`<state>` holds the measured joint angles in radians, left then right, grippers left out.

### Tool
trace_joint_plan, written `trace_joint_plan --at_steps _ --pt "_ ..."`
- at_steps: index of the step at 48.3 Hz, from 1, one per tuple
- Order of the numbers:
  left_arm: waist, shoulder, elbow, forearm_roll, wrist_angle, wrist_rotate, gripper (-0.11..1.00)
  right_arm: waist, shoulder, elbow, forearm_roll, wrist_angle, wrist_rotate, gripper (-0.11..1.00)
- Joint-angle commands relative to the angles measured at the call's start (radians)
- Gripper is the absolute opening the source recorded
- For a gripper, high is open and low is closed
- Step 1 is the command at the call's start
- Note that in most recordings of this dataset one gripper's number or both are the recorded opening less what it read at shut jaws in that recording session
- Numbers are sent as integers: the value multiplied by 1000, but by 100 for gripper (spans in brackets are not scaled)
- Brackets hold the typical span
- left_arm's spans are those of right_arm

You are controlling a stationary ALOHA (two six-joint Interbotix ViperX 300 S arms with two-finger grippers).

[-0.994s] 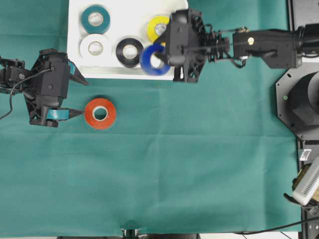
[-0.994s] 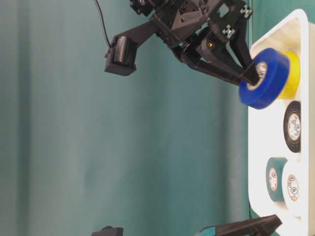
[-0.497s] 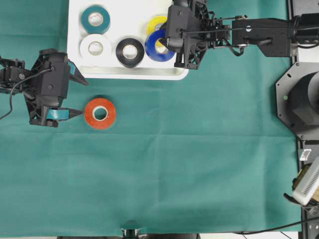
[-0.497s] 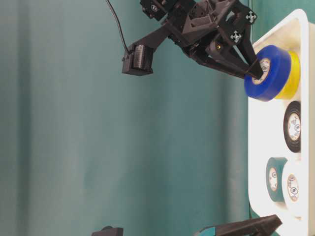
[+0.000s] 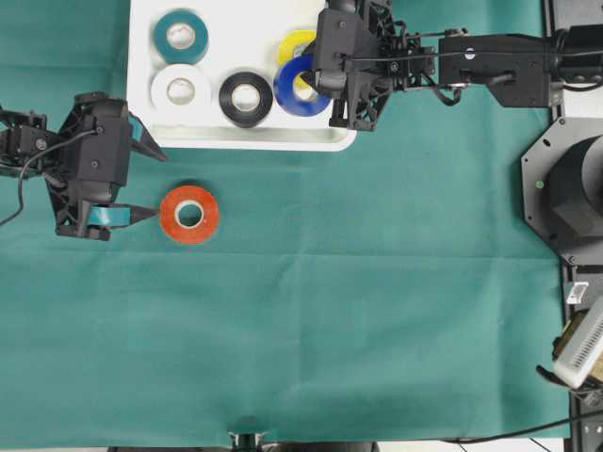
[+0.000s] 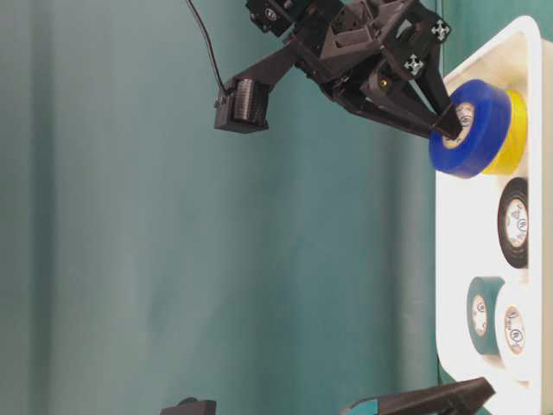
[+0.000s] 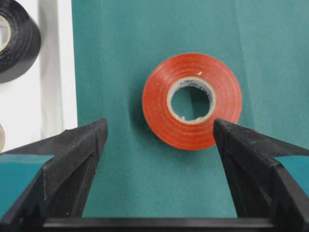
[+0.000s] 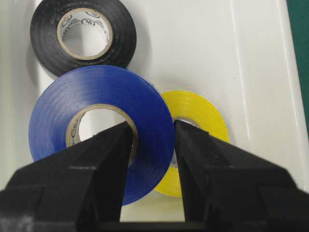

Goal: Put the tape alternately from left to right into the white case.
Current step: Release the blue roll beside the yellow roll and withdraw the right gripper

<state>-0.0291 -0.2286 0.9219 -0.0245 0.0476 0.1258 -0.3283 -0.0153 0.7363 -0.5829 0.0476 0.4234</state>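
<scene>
blue tape [image 8: 96,121] clamped in right hand [image 8: 152,140]; left hand [image 7: 159,145] spread wide, empty.

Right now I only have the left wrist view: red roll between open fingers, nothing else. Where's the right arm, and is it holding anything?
Observer: The right gripper is over the white case, shut on the blue roll, one finger through its core.
Operator: Set down yet?
Observer: No. The table-level view shows the blue roll tilted, lifted off the case floor, overlapping the yellow roll.
Operator: What's already in the case?
Observer: Teal, white, black and yellow, all lying flat.
Operator: Anything else left on the cloth?
Observer: Only the red roll, in front of the open left gripper.
</scene>
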Motion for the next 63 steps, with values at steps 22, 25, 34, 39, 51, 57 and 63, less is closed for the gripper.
trace_joint_plan --at_steps 22,25,34,39,51,57,63 --pt "-3 -14 -25 -2 -8 0 89 2 -14 6 -2 -3 3 70" --pt "-3 -12 -23 -2 -8 0 89 3 -12 8 -2 -3 3 71" --pt "-3 -14 -25 -2 -8 -2 89 3 -12 6 -2 -3 3 70" --pt "-3 -14 -25 -2 -8 0 89 5 -14 8 -2 -3 3 70" --pt "-3 -14 -25 -2 -8 0 89 38 -55 20 -2 -3 3 70" --pt "-3 -14 -25 -2 -8 0 89 78 -84 37 -2 -3 6 70" --pt "-3 -12 -25 -2 -8 0 89 132 -115 58 -2 -9 6 70"
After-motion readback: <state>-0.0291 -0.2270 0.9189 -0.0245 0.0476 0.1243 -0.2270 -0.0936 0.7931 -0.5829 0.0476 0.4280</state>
